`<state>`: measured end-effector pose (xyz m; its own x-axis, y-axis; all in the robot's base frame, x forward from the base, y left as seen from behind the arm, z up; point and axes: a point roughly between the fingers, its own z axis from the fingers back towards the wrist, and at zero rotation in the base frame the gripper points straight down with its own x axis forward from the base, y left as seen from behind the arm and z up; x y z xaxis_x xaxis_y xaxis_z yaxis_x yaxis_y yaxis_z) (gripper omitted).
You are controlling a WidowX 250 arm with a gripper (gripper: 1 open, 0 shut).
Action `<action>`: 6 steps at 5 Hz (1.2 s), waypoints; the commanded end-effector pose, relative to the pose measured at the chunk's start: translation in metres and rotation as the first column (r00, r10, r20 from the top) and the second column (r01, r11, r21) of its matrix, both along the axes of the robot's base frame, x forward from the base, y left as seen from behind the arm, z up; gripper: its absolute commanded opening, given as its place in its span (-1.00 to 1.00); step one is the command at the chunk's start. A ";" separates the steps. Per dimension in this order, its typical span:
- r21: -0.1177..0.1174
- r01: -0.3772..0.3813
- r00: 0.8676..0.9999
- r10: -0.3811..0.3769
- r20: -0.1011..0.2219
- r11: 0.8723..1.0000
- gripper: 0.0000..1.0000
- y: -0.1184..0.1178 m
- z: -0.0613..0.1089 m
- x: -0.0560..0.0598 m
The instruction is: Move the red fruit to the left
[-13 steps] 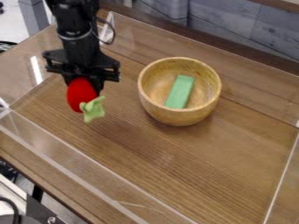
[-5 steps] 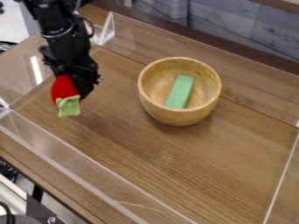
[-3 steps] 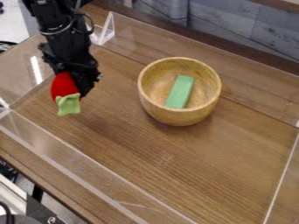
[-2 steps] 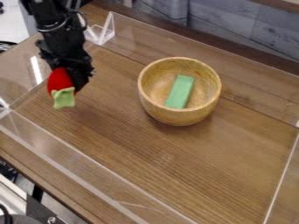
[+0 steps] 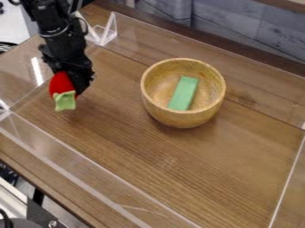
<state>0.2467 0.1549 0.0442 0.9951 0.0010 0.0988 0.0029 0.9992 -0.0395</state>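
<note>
The red fruit [image 5: 60, 84] is small, round and bright red, with a pale green leafy end [image 5: 66, 101] pointing down. It hangs at the left side of the wooden table, close to the surface. My black gripper [image 5: 68, 82] points straight down and is shut on the red fruit, its fingers clasping the fruit's upper part. Whether the leafy end touches the table I cannot tell.
A wooden bowl [image 5: 150, 96] with a light green rectangular block [image 5: 184, 93] in it stands to the right of centre. Clear acrylic walls [image 5: 71, 151] ring the table. A clear stand [image 5: 109, 29] sits at the back left.
My gripper has carried the red fruit a little further left and slightly down, from nearer the table's middle toward the left wall. The bowl and block have not moved.
</note>
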 end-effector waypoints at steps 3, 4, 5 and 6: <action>0.037 -0.189 0.982 0.189 0.019 0.981 -1.00 0.042 -0.010 0.034; 0.036 -0.183 0.983 0.183 0.009 0.982 -1.00 0.049 -0.013 0.036; 0.034 -0.153 0.988 0.153 -0.003 0.988 -1.00 0.050 -0.015 0.048; 0.029 -0.119 0.993 0.119 -0.016 0.993 -1.00 0.048 -0.016 0.060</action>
<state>0.2995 0.2022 0.0200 0.9892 0.1357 0.0557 -0.1345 0.9906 -0.0255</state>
